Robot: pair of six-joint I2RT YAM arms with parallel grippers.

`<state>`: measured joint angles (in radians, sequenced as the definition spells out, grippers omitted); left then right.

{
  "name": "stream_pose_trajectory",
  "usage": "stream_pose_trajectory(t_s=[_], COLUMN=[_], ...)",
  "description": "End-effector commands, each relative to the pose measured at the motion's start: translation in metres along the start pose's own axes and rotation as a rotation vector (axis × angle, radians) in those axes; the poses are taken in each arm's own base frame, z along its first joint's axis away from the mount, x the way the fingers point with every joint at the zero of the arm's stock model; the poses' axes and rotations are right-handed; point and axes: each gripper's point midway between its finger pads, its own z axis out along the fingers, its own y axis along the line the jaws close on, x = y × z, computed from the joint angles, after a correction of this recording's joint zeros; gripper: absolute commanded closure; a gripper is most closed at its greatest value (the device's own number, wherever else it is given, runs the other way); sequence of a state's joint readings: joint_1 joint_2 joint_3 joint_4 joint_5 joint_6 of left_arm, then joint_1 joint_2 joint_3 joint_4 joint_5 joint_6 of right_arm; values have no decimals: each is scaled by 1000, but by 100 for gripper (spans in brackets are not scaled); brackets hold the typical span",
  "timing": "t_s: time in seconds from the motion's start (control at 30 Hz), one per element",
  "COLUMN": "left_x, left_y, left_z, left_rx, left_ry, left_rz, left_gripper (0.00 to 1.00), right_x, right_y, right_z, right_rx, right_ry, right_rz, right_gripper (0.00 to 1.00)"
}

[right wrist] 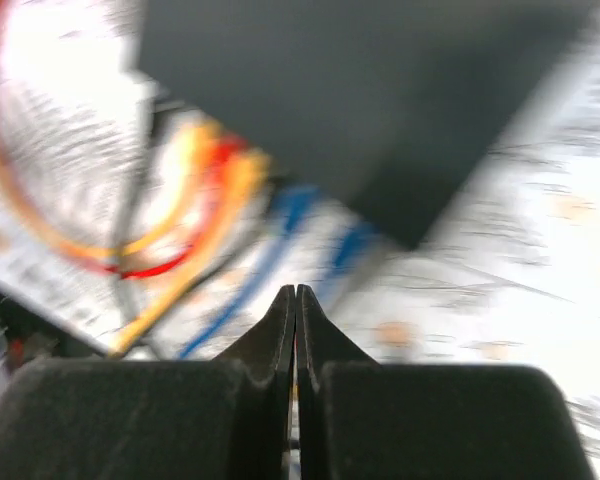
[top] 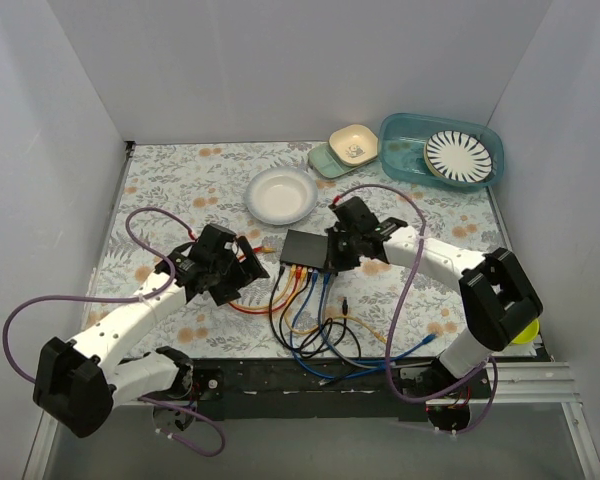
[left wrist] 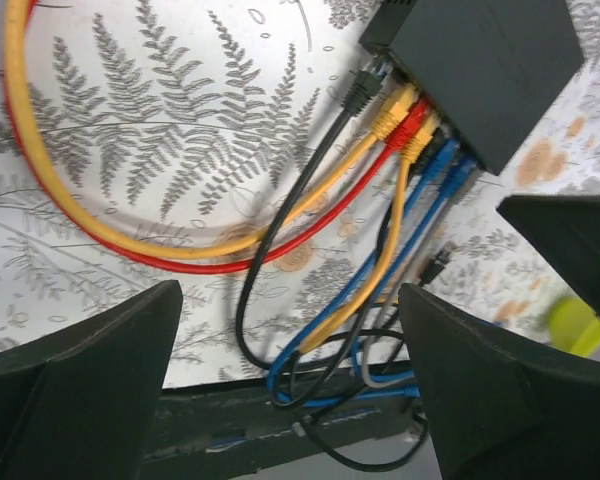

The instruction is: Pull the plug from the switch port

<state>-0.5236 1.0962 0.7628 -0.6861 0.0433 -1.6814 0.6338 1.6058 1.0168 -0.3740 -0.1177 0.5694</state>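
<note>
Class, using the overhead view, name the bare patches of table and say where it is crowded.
Bare: the far-left corner of the table, left of the white bowl; also the strip between the teal tub and the right arm. Crowded: the cables fanning out before the switch, near the left gripper and right gripper.

The switch [left wrist: 490, 60] is looking matte black, and its cables [left wrist: 380, 130] are showing yellow, red, blue and black. The worktop [left wrist: 130, 130] is sporting grey ferns and orange blossoms on white.
</note>
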Motion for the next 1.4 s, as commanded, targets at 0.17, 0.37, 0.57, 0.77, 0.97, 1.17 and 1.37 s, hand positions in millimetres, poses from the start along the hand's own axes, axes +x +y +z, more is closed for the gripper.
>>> stream_pose_trajectory(t_s=[0.17,0.37,0.57,0.77,0.97,1.17,1.37], left_x=[12,14,10,12,-1,2,1], left_y=[19,7,-9,-26,-66,-83,-91], left_z=[-24,-15,6,17,21,43,64], left_rx=[-49,-32,-12,55,209,238,249], left_ry=[-85,-60,-64,-48,-90,-48,-40], left_rz=[160,149,56,22,62,76,76], left_gripper=[6,5,5,4,4,4,6], right_x=[30,23,5,5,-22,-57,-52], right_y=[38,6,-39,-32,41,-37,-118], right_z=[38,46,38,12,-48,-64,-46], right_rx=[45,165,207,127,-67,159,242], right_ry=[100,126,91,44,-161,-248,-286], right_rz=[35,15,26,-51,-133,110,412], right_gripper=[99,99,99,98,93,96,99])
